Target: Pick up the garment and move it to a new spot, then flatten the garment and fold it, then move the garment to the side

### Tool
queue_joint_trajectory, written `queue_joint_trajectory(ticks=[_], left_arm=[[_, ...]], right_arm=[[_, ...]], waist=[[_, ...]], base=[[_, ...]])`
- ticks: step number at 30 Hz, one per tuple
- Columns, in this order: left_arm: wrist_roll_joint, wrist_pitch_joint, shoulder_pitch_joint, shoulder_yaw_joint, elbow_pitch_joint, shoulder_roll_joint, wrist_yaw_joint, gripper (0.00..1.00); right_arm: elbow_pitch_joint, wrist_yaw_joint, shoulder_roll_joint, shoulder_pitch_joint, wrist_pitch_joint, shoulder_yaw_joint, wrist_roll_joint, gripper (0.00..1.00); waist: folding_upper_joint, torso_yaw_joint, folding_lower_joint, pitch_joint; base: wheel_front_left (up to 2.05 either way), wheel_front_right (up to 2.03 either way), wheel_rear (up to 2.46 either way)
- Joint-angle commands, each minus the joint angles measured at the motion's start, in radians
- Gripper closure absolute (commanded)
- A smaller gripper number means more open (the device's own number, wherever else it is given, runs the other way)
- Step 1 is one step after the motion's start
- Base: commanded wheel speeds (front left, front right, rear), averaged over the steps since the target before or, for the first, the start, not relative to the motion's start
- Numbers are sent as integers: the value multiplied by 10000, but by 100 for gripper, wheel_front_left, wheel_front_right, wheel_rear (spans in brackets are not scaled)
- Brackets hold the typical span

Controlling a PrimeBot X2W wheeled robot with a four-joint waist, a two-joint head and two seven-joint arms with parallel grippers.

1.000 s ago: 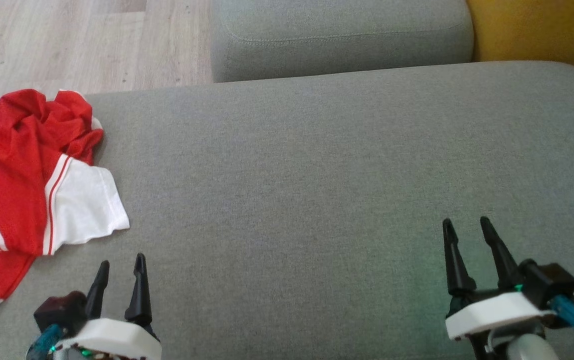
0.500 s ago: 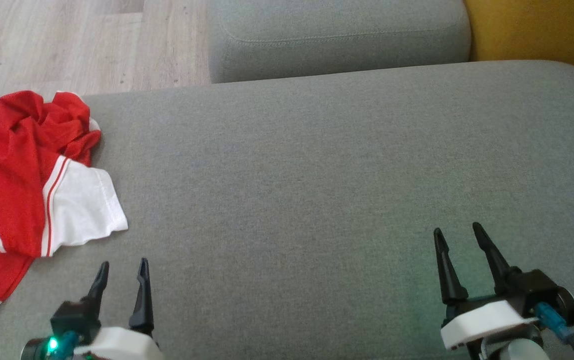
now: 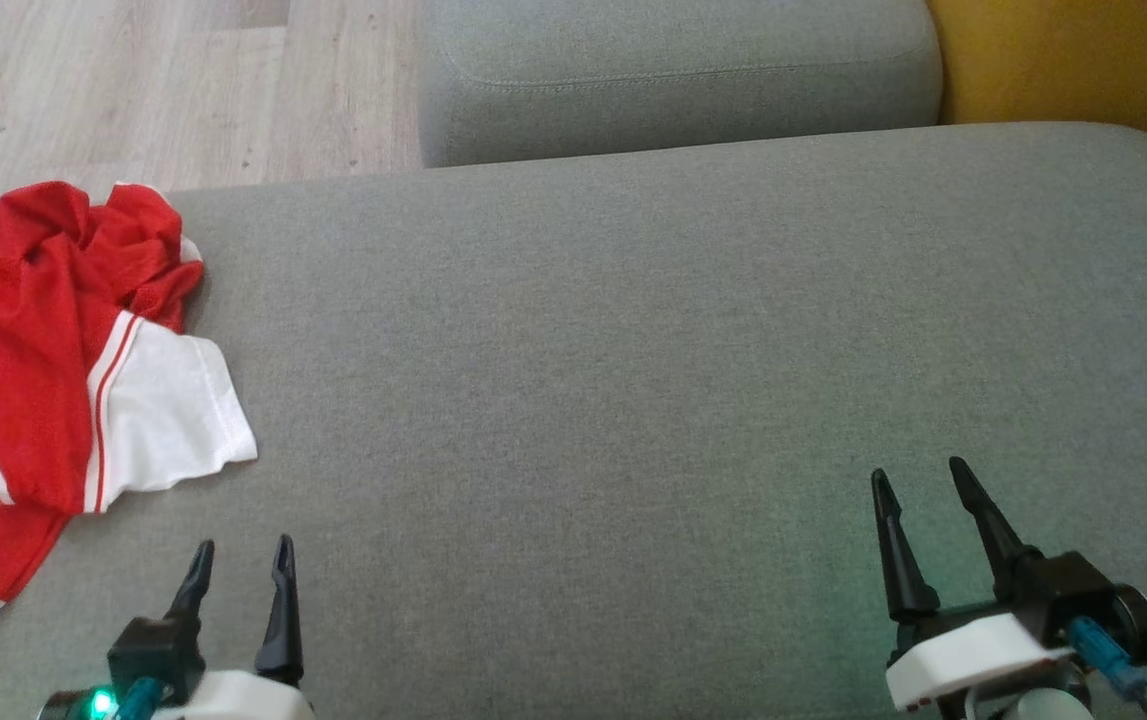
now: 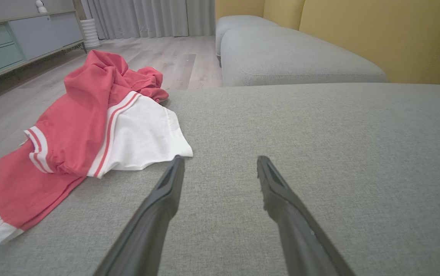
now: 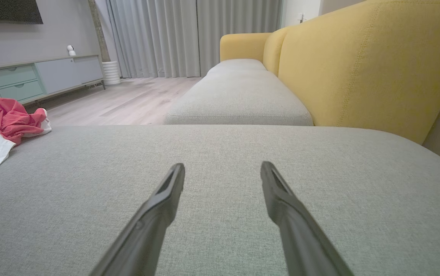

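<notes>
Change over the last second: both arms have slid back toward the bottom edge of the head view. The left gripper [image 3: 243, 545] and right gripper [image 3: 918, 470] sit lower in frame than before. Both have their jaws spread wide with nothing between them. The garment [image 3: 43, 370] has not been handled. Its slight shift in frame looks like head-camera motion, since the cushion edges shift with it.

The garment is a crumpled heap of red mesh with a white sleeve. It lies at the far left edge of the grey seat cushion [image 3: 633, 350]. It is near the left gripper and not touching it, and well apart from the right one.

Judgement: the first step (pick up) has not started. The arms look to be settling or resetting rather than reaching.

View differences:
- The head view cuts off the garment's left side.
- The left wrist view shows that side draping over the cushion edge toward the wood floor [image 4: 189, 61], and how high the red bunch stands.
- The right wrist view catches only the garment's near corner, at its left margin. It also gives the yellow backrest [image 5: 358, 69], curtains [image 5: 189, 34] and a sideboard [image 5: 51, 74].
</notes>
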Motion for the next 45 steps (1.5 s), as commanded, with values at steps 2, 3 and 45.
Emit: queue_joint_trajectory(ticks=[2,3,45], left_arm=[[11,-134,-366,444,-223,86,0,0],[11,-134,-368,455,-217,80,-2,0],[-762,309,-4160,1269,137,379,-204,0]], right_arm=[[-262,-7,-53,-261,-137,167,67,0],[-254,-7,-53,-260,-137,160,75,0],[-626,-7,-453,-1479,-138,689,-254,0]], waist=[[0,14,0,-1],[0,17,0,-3],[0,2458,0,2312]], base=[[0,0,0],[0,0,0],[0,0,0]])
